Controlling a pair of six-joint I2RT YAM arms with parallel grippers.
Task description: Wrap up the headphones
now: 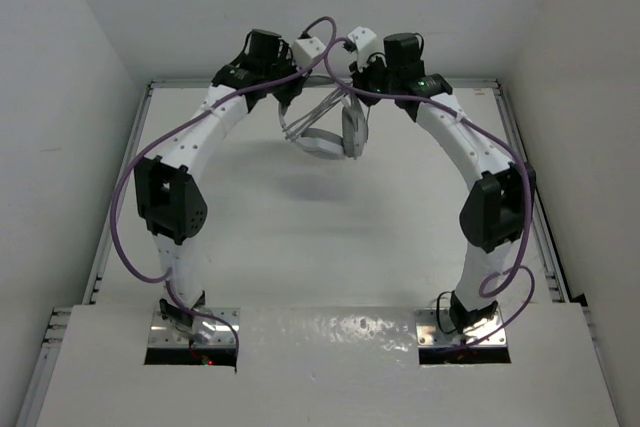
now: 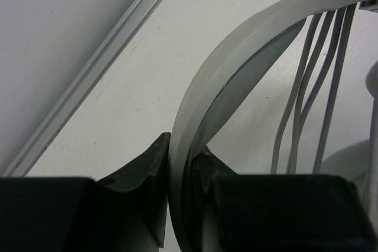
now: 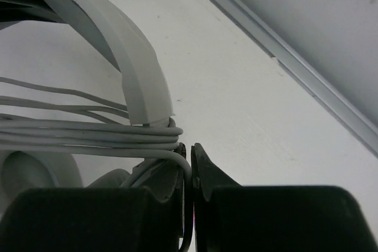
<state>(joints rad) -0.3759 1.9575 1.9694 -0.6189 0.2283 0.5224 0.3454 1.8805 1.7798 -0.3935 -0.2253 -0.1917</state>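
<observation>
The light-grey headphones point(image 1: 325, 137) hang in the air at the back of the table between both arms. My left gripper point(image 2: 182, 157) is shut on the curved headband point(image 2: 248, 33). Several turns of the thin pale cable point(image 2: 319, 87) run across beside it. My right gripper point(image 3: 190, 163) is shut on the cable point(image 3: 88, 134), which bends down between its jaws after several turns around the headband's end point(image 3: 142, 87). An ear cup point(image 3: 35, 172) shows at lower left in the right wrist view. The plug is hidden.
The white table point(image 1: 320, 237) is walled at the left, right and back. A metal rail point(image 2: 100, 69) runs along the table's edge near both grippers. Thick purple arm cables point(image 1: 130, 217) loop beside both arms.
</observation>
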